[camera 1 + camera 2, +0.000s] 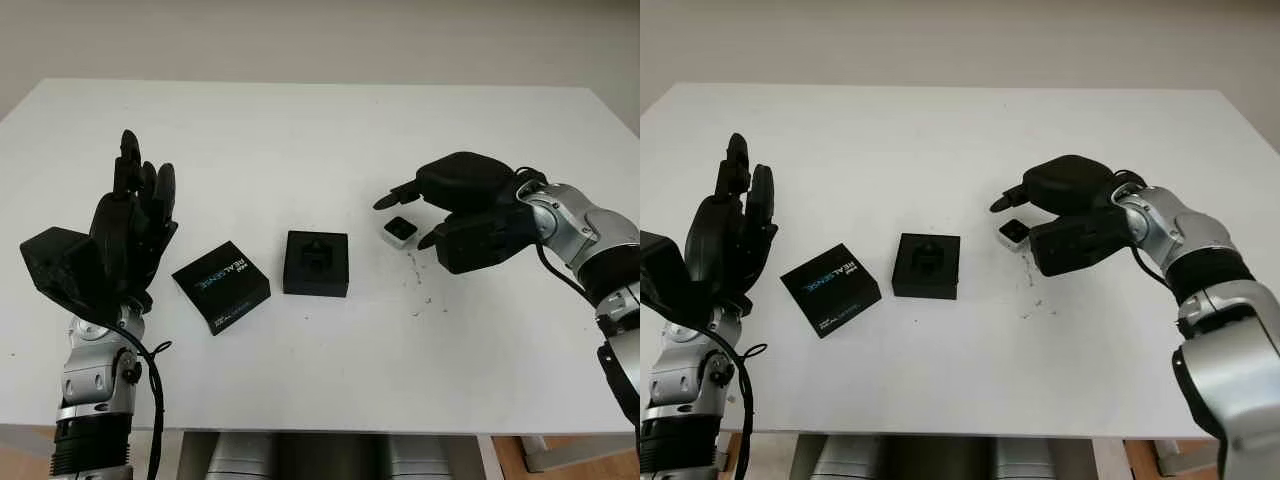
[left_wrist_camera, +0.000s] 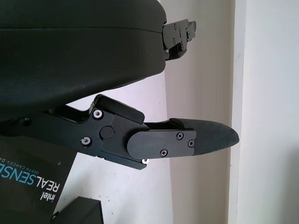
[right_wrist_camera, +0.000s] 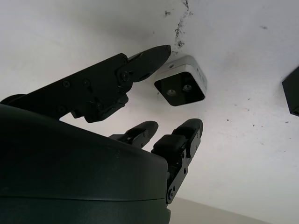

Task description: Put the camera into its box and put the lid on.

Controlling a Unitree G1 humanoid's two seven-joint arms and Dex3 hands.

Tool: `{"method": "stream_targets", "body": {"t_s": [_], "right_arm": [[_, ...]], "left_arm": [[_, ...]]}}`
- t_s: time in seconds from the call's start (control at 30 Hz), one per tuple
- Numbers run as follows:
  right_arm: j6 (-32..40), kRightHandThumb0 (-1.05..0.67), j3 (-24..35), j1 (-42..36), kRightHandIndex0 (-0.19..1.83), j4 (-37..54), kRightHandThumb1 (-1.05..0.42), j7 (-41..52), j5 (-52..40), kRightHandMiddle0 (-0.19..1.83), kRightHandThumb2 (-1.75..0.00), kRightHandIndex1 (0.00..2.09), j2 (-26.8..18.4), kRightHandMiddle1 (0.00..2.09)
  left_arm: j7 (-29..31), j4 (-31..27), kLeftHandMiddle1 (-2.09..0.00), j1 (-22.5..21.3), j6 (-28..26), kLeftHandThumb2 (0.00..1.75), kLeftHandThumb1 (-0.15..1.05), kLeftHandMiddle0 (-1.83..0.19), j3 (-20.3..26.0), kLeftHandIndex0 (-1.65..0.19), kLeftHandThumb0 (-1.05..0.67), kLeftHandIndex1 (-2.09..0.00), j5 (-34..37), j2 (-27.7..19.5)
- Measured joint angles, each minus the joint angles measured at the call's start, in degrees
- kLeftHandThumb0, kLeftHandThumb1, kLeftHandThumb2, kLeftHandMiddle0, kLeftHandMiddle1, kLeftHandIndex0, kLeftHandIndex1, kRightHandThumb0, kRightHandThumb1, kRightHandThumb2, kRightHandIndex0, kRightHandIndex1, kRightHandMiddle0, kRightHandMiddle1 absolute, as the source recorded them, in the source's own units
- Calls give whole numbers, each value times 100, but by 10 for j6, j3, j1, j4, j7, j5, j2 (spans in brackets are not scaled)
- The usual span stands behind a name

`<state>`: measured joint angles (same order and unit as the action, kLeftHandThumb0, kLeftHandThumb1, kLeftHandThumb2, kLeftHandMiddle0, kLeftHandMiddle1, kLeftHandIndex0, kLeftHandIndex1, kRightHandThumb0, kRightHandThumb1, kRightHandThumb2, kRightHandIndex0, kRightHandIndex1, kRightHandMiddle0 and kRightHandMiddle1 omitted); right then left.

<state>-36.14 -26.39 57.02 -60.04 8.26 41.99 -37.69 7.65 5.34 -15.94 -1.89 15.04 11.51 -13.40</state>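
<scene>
Right hand (image 1: 450, 215) is hovering at the camera (image 1: 400, 231), on the right-centre of the table (image 1: 320, 350), w/ fingers bracketing it but not closed. In the right wrist view one fingertip (image 3: 156, 53) is sitting at the camera's upper edge, touching or just off it (can't tell which), while the other two fingers (image 3: 184, 135) are hanging on the opposite side w/ clear table between them and the body. So: open, holding nothing, camera lying on the table lens-face toward the palm.

Risks from here, as I'm judging it: the camera is small and smooth, so if the single finger is pushing before the opposing pair arrives, it's prob sliding or spinning away instead of getting pinched. An off-centre close could tip it onto an edge. Also the grip is likely covering most of the body, which could make seating it in the foam tricky later.

Moving outward: the box (image 1: 316, 263) is sitting open just left of the camera, near but apart, w/ a black insert showing. The lid (image 1: 221, 286) w/ RealSense lettering is lying flat further left, beside the box, not touching it. Left hand (image 1: 130, 230) is raised at the table's left edge, open, holding nothing, near the lid.
</scene>
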Motion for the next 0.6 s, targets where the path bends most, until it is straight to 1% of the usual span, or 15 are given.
{"method": "stream_targets", "body": {"t_s": [0.37,0.6], "right_arm": [[0,-30,-8,0,60,-8,-83,-20,5,67,-5,17,6,11],[0,-26,-11,0,60,-28,-85,-39,7,70,-6,22,7,13]], "left_arm": [[-2,0,0,0,-1,41,105,19,3,19,-78,0,1,-1],[1,0,0,-1,-1,40,105,19,10,19,-78,0,9,-1]]}}
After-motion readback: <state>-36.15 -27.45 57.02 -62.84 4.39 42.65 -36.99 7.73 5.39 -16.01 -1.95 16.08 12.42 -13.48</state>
